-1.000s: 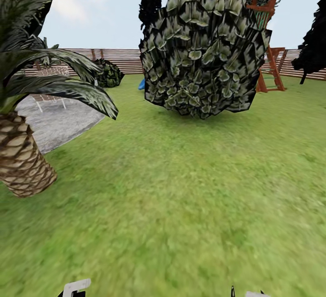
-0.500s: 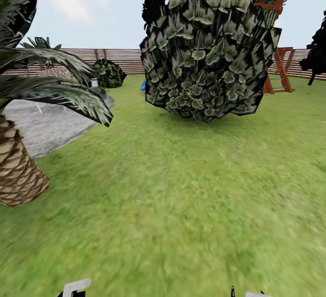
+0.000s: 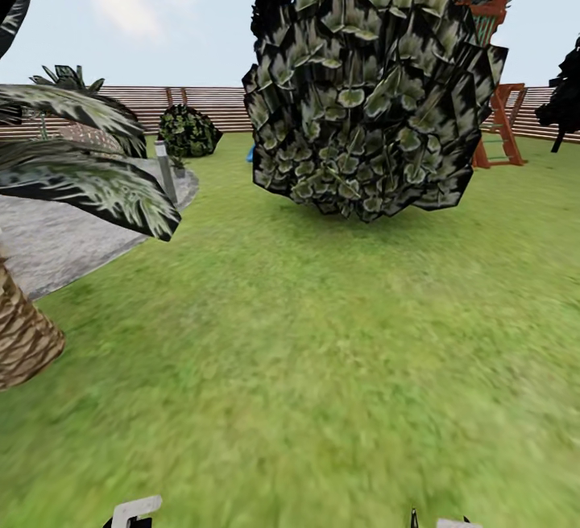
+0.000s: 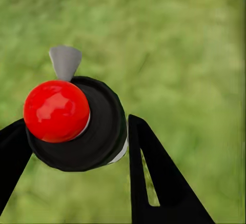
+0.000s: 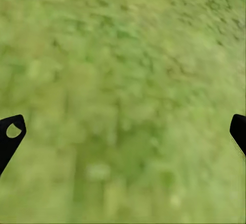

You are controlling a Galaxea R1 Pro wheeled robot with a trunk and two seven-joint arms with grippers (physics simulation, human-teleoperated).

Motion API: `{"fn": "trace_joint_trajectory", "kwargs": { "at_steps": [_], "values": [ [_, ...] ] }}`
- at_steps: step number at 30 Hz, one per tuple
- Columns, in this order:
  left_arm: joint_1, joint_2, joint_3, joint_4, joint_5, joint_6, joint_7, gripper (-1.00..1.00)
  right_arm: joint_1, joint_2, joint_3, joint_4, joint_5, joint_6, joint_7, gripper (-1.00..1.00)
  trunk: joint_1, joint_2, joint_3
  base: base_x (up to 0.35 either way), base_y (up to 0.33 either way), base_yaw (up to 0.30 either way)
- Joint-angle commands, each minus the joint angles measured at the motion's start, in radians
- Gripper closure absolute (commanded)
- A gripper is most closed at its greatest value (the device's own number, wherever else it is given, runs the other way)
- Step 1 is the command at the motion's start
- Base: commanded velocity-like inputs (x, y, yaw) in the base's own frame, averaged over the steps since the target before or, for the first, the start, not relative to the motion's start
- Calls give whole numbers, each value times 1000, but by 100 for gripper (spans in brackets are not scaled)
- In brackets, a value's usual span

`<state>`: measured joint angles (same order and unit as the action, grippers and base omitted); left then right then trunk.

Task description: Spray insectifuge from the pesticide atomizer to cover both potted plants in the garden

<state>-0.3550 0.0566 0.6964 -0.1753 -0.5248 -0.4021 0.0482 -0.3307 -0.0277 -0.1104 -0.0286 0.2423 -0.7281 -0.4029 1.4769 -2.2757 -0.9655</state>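
Green lawn (image 3: 322, 367) is spread everywhere, with a big dark bush (image 3: 370, 85) well ahead of the pincers, a grey paved patio (image 3: 72, 230) off toward the left pincer's side, and a slatted fence (image 3: 217, 105) at the back.

The pesticide atomizer (image 4: 77, 121) is seen clamped between the left pincer's (image 4: 77, 137) fingers, black body, red top, grey nozzle tip poking out past it. The right pincer (image 5: 123, 131) is spread wide with nothing in it, just grass below.

A spiky rosette plant can be made out at the far left, beyond the palm fronds. Risks, as a guess: the bottle could be twisted or slipped in that grip while driving, and the bush or the palm trunk (image 3: 24, 335) could be clipped if the turn is cut tight.
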Motion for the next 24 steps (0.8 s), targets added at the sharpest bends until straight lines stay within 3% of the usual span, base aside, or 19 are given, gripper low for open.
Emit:
{"fn": "trace_joint_trajectory", "kwargs": {
  "at_steps": [1, 24],
  "values": [
    [-1, 0, 5, 2, -11, -4, 5, 100, -1, 0, -8, 1, 10, -2, -4, -100, 0, 0, -1, 336, -113, 0],
    [-1, 0, 5, 2, -11, -4, 7, 100, -1, 0, -8, 1, 10, -2, -4, -100, 0, 0, -1, 336, -113, 0]
  ]
}}
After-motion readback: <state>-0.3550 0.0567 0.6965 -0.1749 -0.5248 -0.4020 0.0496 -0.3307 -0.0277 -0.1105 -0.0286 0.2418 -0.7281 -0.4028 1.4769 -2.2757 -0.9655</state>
